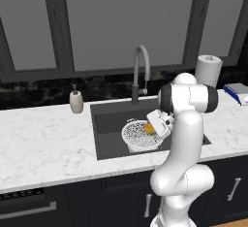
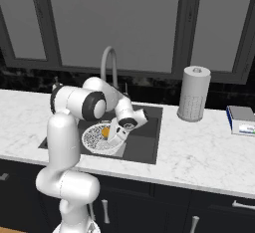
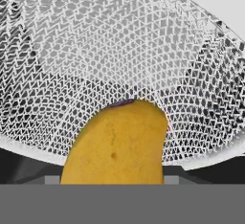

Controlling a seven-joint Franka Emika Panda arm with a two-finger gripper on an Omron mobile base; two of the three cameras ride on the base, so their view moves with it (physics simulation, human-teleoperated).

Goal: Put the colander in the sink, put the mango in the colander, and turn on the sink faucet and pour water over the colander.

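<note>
No text, label, brand, number or sign can be read anywhere in these views. The blue and white box on the worktop, at about 3 o'clock from the sink, has a pale printed face, but it is too blurred to make out.

White round colander: dense mesh of small holes, reading grey-speckled. Oval mango: yellow-orange skin, small brown spots, dark purplish mark at one end. Rectangular sink basin: dark grey. Gooseneck faucet: grey with dark base. Stone countertop: white, grey-veined marble pattern. Soap dispenser bottle: beige.
</note>
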